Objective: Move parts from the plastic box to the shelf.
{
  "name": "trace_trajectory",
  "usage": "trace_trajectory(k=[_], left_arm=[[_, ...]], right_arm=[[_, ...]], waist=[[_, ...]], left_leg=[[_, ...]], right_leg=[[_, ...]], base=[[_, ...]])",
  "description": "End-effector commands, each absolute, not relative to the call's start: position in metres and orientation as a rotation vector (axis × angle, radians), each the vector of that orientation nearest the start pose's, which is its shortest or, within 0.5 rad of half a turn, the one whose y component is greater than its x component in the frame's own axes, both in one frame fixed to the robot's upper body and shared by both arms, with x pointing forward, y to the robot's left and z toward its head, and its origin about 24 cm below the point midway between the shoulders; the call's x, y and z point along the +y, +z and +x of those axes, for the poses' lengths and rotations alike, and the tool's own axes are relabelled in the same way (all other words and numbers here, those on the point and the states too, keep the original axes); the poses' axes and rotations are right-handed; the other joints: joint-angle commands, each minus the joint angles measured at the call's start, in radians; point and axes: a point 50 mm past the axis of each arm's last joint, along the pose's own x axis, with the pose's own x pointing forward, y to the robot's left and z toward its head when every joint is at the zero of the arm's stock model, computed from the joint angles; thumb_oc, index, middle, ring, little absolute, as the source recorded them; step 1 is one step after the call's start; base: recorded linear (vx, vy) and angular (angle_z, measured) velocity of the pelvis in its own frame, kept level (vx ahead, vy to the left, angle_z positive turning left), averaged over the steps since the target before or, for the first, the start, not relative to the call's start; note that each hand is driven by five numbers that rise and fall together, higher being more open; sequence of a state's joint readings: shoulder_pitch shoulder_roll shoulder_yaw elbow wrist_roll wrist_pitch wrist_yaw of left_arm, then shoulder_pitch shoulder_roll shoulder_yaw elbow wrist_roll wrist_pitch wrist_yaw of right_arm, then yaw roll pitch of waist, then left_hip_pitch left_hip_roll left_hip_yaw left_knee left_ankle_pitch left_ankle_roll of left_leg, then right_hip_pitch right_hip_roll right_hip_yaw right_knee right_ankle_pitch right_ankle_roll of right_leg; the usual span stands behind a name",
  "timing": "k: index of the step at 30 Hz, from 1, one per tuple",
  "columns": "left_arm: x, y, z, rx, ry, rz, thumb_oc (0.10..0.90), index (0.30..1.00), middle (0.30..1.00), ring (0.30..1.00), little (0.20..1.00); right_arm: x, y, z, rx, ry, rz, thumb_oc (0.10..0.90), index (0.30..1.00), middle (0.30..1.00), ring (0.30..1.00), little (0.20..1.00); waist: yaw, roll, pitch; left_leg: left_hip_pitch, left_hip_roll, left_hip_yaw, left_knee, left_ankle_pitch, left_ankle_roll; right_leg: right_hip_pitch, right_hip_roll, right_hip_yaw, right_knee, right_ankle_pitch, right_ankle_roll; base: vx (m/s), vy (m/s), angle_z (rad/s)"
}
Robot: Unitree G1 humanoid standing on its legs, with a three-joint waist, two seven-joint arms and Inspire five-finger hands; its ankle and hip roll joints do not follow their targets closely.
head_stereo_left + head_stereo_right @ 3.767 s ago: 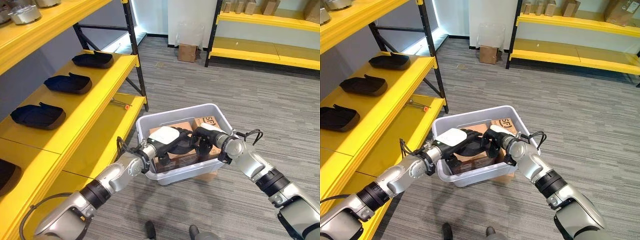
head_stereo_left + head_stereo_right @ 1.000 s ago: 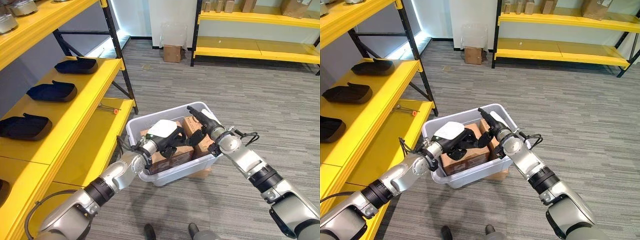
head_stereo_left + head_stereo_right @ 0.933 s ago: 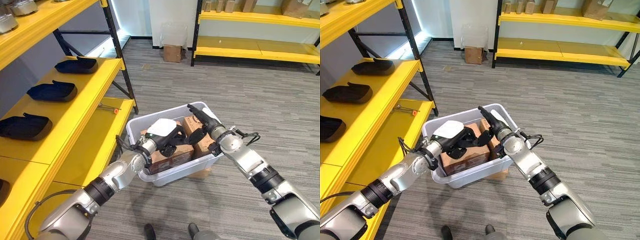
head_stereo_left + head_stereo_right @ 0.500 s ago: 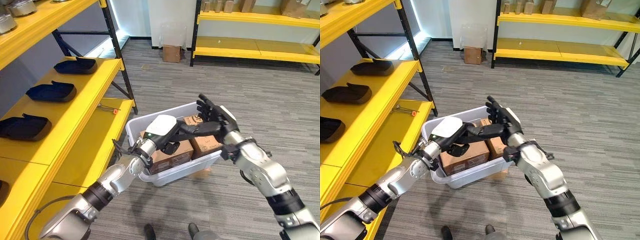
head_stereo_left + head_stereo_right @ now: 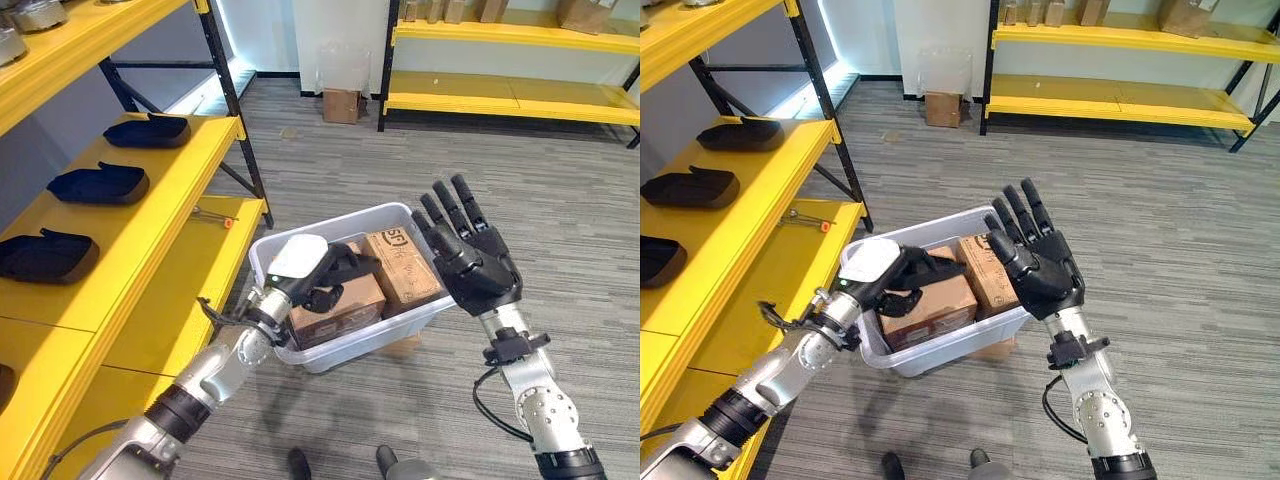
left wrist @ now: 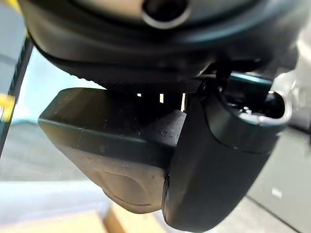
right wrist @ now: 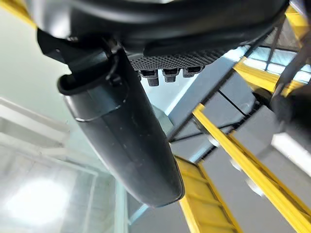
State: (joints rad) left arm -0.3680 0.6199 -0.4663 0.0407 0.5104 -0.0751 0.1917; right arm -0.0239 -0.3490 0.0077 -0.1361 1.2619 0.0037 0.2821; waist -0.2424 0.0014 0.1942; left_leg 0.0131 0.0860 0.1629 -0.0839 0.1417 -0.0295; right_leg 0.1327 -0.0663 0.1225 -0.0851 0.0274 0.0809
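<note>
Nearest the robot, the left hand (image 5: 300, 265) reaches over the near rim of the translucent plastic box (image 5: 415, 216) on the grey carpet, its fingers and thumb curled round a black moulded part (image 5: 345, 263) that sits just above the cardboard packed inside; the left wrist view shows the same dark part (image 6: 116, 145) pressed against the thumb. Two cardboard cartons fill the box: a larger brown carton (image 5: 345, 305) under the left hand and a smaller printed carton (image 5: 400, 262) beside it towards the far right corner. The right hand (image 5: 470, 255) is raised clear of the box on its right side, palm facing the camera, fingers straight and spread, grasping nothing. To the left stands the yellow shelf (image 5: 190, 190) with black uprights; on its middle level four black moulded parts lie in a row, well apart: the nearest (image 5: 45, 255), the middle two (image 5: 97, 182) and the farthest (image 5: 147, 130). On the lower level, beyond the box's left corner, lies a thin tool with an orange tip (image 5: 216, 216). The top level carries silver metal pieces (image 5: 35, 12) at its near end. Farther off, a small cardboard box (image 5: 342, 104) rests on the floor against the wall, and a second yellow rack (image 5: 500, 100) along the back holds more cardboard boxes (image 5: 582, 12) on its upper level.
</note>
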Motion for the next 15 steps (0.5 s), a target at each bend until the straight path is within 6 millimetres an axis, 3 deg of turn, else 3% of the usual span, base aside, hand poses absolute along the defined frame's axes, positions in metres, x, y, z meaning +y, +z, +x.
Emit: trace_trajectory(k=[1, 5, 6, 11, 15], left_arm=[[0.153, 0.193, 0.302, -0.758, -0.020, 0.840, 0.400, 0.300, 0.300, 0.300, 0.300], [0.160, 0.186, 0.299, -0.668, -0.022, 0.625, 0.400, 0.300, 0.300, 0.300, 0.300], [0.163, 0.175, 0.300, -0.559, -0.057, 0.485, 0.400, 0.300, 0.300, 0.300, 0.300], [0.162, 0.143, 0.296, -0.360, -0.129, 0.152, 0.400, 0.300, 0.300, 0.300, 0.300], [0.162, 0.132, 0.290, -0.334, -0.131, 0.145, 0.400, 0.300, 0.300, 0.300, 0.300]], right_arm=[[-0.198, 0.119, 0.256, -0.379, 0.416, 0.912, 0.900, 1.000, 1.000, 1.000, 1.000], [-0.198, 0.106, 0.253, -0.341, 0.380, 0.921, 0.900, 1.000, 1.000, 1.000, 1.000], [-0.194, 0.101, 0.253, -0.319, 0.379, 0.930, 0.900, 1.000, 1.000, 1.000, 1.000], [-0.186, 0.087, 0.253, -0.235, 0.360, 0.904, 0.900, 1.000, 1.000, 1.000, 1.000], [-0.180, 0.080, 0.252, -0.194, 0.376, 0.907, 0.900, 1.000, 1.000, 1.000, 1.000]], waist=[[0.030, -0.007, -0.115], [0.035, -0.007, -0.113], [0.041, -0.007, -0.110], [0.056, -0.005, -0.105], [0.071, -0.004, -0.102]], left_leg=[[0.093, 0.098, -0.015, -0.003, -0.111, -0.044], [0.093, 0.100, -0.028, -0.003, -0.115, -0.047], [0.086, 0.101, -0.033, -0.003, -0.104, -0.049], [0.088, 0.097, -0.052, -0.003, -0.106, -0.052], [0.083, 0.089, -0.062, -0.003, -0.102, -0.051]], right_leg=[[-0.074, -0.021, -0.085, 0.037, 0.023, 0.017], [-0.069, -0.021, -0.092, 0.041, 0.008, 0.013], [-0.074, -0.018, -0.094, 0.044, 0.012, 0.009], [-0.067, -0.015, -0.102, 0.048, -0.003, 0.000], [-0.069, -0.014, -0.111, 0.050, -0.005, -0.006]], base=[[-0.03, -0.041, 0.04], [0.00, -0.021, 0.06], [0.00, 0.000, 0.00], [0.02, -0.017, 0.08], [-0.01, -0.024, 0.08]])
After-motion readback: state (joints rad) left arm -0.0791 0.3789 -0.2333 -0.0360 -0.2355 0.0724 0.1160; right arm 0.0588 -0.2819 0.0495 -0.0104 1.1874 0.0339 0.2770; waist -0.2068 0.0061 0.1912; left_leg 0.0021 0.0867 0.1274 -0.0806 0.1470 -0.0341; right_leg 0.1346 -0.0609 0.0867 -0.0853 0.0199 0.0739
